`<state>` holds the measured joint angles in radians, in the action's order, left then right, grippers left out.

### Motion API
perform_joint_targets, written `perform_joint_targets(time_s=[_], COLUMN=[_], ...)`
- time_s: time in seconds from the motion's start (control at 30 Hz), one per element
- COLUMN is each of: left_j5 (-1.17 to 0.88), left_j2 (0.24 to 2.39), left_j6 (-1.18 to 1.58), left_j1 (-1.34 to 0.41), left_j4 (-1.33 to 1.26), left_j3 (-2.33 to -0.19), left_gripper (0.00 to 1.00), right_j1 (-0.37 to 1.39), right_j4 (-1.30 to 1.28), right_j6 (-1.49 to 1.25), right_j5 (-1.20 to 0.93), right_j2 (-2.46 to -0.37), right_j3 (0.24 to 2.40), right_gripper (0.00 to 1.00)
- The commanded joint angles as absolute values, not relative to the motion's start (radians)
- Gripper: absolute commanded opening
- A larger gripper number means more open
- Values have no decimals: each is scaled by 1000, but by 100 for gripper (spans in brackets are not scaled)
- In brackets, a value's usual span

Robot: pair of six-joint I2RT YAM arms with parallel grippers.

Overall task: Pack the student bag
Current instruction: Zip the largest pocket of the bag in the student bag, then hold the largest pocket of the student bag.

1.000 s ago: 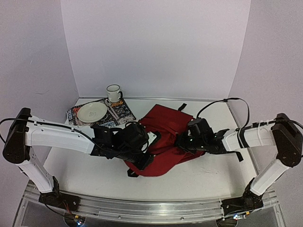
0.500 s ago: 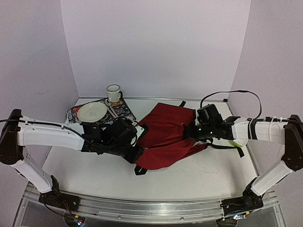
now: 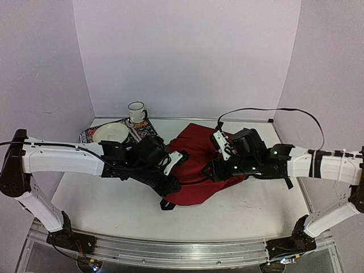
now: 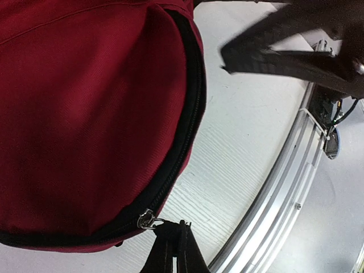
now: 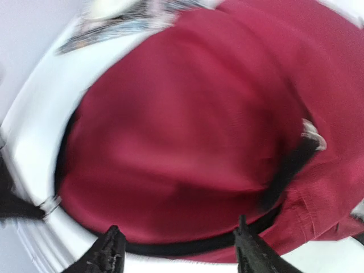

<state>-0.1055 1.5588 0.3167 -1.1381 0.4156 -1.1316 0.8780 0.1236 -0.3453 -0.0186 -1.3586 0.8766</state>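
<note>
Our left arm reaches in from the left edge of the top view, its forearm nearly level, the wrist turned down so the left gripper (image 3: 169, 186) points at the near left edge of the student bag (image 3: 196, 149). In the left wrist view its fingers (image 4: 170, 253) are pressed together at the bottom centre of the frame, tips right by the metal zipper ring (image 4: 147, 219). We cannot tell whether anything is pinched between them.

Our right arm comes in from the right edge, elbow low, with the right gripper (image 3: 212, 170) angled down and to the left over the middle of the bag. In the blurred right wrist view its two fingers stand well apart at the bottom of the frame, with red fabric between them and nothing gripped.

The bag lies flat in the centre of the table (image 3: 256, 210), a dark red, soft, rumpled shape. A black zipper (image 4: 190, 131) curves along its edge in the left wrist view, and a black strap (image 4: 273, 48) shows at the upper right there. To the upper left of the bag in the top view, we see a plate (image 3: 111, 134) on a patterned mat (image 3: 149, 132), and a mug (image 3: 136, 111) behind them.
</note>
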Motion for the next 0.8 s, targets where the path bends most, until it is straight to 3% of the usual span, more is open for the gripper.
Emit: perform_joint_targets(time_s=[0.0, 0.53, 0.77], left_j5=[-230, -339, -365], left_j2=[1583, 1565, 1527], left_j6=[281, 308, 311], left_j1=[-1139, -1125, -1091], left_j4=[371, 340, 337], left_j3=[-1209, -1240, -1209], left_gripper=[0, 0, 0], right_j1=[939, 1032, 1032], right_j4=[149, 363, 377], right_j6=[-120, 72, 76], right_j5=[-48, -90, -70], right_j2=[-1238, -1418, -1442], right_j3=[814, 795, 766], right_gripper=[71, 59, 44])
